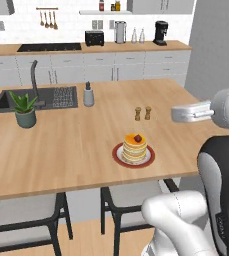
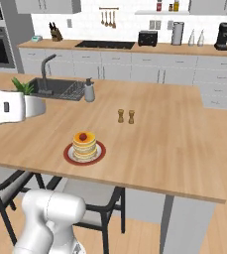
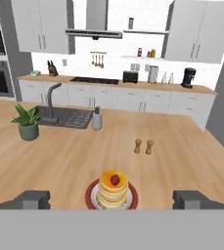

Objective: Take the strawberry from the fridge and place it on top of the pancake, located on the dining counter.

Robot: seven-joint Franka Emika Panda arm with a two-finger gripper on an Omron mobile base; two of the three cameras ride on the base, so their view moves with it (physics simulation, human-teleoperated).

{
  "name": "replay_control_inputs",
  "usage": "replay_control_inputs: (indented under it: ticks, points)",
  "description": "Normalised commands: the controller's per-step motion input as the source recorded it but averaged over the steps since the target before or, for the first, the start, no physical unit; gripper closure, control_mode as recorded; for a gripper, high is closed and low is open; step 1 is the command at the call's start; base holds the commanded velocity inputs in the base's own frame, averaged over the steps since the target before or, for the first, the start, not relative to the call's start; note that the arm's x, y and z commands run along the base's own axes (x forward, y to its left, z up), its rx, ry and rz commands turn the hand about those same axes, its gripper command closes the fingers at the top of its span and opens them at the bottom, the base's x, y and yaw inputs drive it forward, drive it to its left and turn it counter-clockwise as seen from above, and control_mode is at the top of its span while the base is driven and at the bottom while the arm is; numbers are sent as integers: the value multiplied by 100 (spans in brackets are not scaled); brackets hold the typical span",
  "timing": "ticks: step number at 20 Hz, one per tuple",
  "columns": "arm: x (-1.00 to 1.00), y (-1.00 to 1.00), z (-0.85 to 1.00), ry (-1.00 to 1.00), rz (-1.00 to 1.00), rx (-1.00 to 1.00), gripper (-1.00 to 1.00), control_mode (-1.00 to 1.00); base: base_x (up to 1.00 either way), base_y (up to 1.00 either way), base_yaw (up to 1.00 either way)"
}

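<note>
Strawberry [image 3: 115, 179] sits atop pancake [image 3: 113, 190] on dining counter [image 3: 59, 161]. Gripper [image 3: 111, 199] wide open, empty. Retreat straight back, avoid brushing stack.

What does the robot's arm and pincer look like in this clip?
The arm has glossy white rounded segments with dark, near-black joint sections; one dark section carries faint grey lettering. The hand is a pale grey-white boxy block with a small dark mark. The pincer ends in two small, dark grey, blocky finger tips. No cables visible.

Sink [image 1: 16, 100]: we see the plant cover part of it.
Stools [image 1: 26, 215]: the bottom edge cuts their legs.
Plate [image 3: 91, 193]: the grey band hides its bottom.
</note>
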Motion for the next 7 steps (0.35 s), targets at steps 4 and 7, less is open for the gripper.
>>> replay_control_inputs:
  ticks: [4, 7]
  points:
    - [-1, 0, -100, 16, 0, 20, -100, -100, 0, 0, 0]
    - [23, 0, -100, 7, 1, 21, -100, -100, 0, 0, 0]
